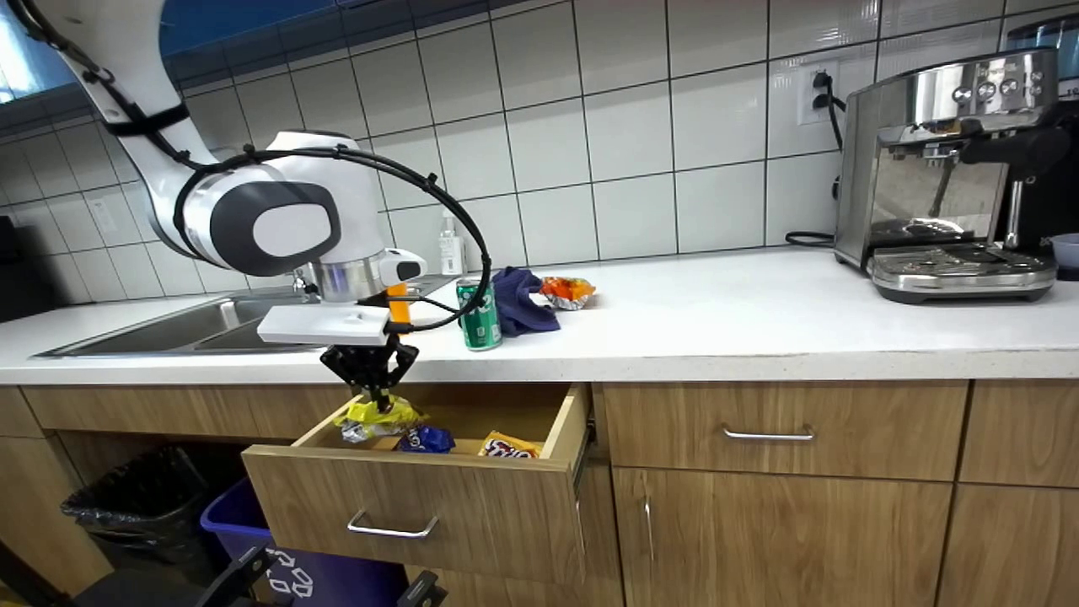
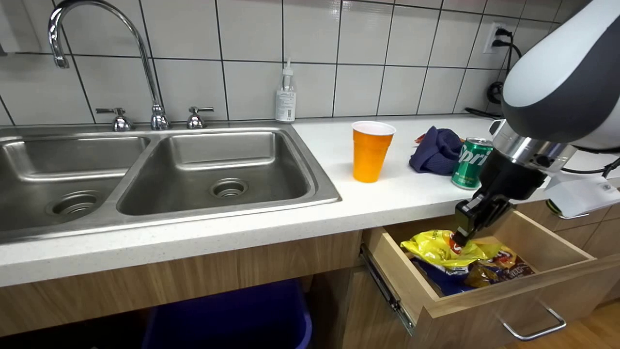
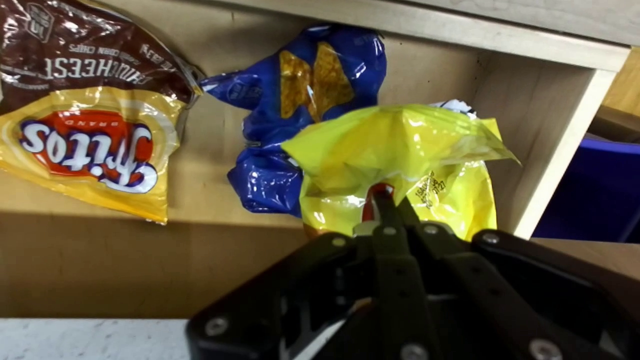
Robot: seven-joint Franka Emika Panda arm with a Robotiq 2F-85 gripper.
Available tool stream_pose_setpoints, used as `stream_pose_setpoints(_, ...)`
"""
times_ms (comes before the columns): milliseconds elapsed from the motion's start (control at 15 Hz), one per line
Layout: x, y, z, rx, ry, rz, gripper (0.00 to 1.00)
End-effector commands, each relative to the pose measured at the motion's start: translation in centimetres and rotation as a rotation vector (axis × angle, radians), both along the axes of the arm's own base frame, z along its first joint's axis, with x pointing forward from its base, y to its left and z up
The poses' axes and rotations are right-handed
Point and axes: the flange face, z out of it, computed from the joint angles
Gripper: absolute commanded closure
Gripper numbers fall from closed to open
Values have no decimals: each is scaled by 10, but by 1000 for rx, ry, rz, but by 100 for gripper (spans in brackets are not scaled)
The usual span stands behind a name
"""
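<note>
One brown-and-yellow Fritos bag [image 3: 95,117] lay leftmost inside the open wooden drawer [image 3: 566,150] in the wrist view; just beside it was a blue chip bag [image 3: 272,112], then a yellow chip bag [image 3: 400,140] partly covering that one, pinched between the narrowed jaws of the end effector [image 3: 396,204]. Past the drawer stood a blue recycling bin [image 3: 595,192].

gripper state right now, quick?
Gripper: closed, apparently pinching the yellow bag.
</note>
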Motion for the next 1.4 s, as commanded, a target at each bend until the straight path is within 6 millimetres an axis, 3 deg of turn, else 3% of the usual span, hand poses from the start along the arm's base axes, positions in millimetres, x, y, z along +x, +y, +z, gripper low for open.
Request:
stream_pose_setpoints(0,8,3,-4,1,-21,3,100)
stream_pose_setpoints(800,15,7,-14,-3,-19,8,100)
stream_pose_setpoints(867,15,7,-14,-4,-17,8,74)
stream_pose_setpoints(933,15,7,-15,-5,-14,10,73)
stream_pose_setpoints(1333,18,8,-17,-4,-11,13,30)
